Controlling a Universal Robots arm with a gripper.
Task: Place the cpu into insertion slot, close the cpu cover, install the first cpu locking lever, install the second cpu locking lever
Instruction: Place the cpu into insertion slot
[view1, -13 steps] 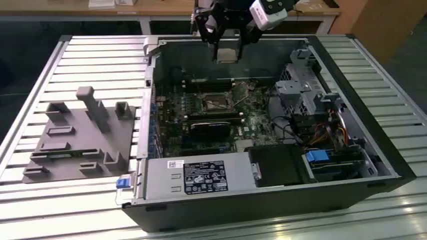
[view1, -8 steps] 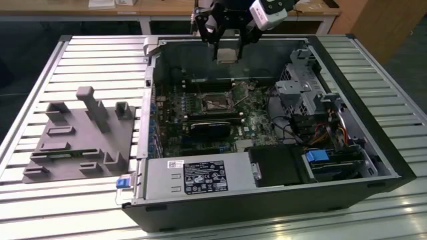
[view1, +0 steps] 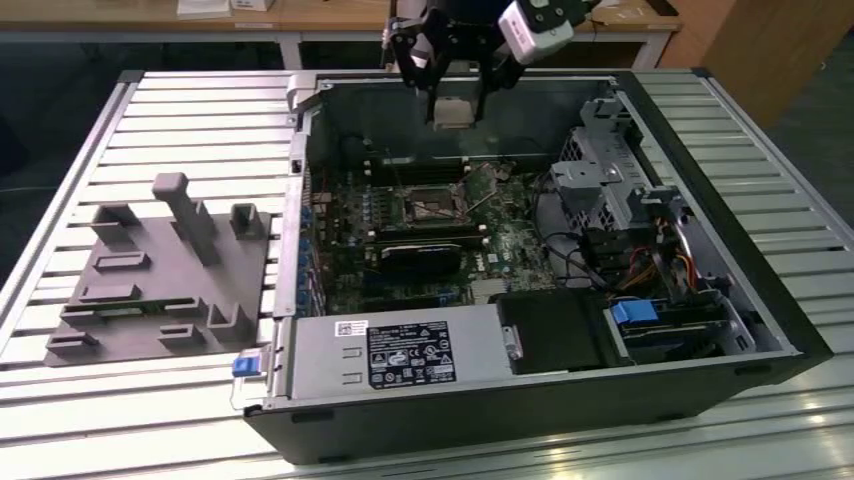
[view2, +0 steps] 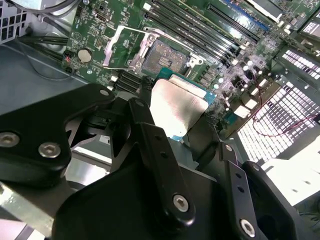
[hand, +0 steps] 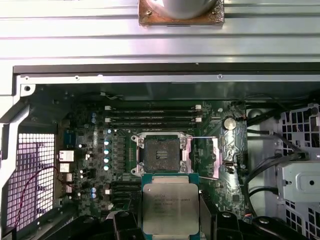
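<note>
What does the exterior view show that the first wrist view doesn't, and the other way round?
The exterior view adds the grey fixture block on the slatted table beside the computer case, and the power supply. The first wrist view adds the rusty base plate beyond the case and the coin battery. Both share the end effector holding the cpu, and the insertion slot, uncovered and without a chip in it.

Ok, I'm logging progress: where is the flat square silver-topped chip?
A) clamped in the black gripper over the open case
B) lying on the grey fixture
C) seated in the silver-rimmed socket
A: the black gripper grips the silver-topped cpu, and the square insertion slot lies bare.
</note>
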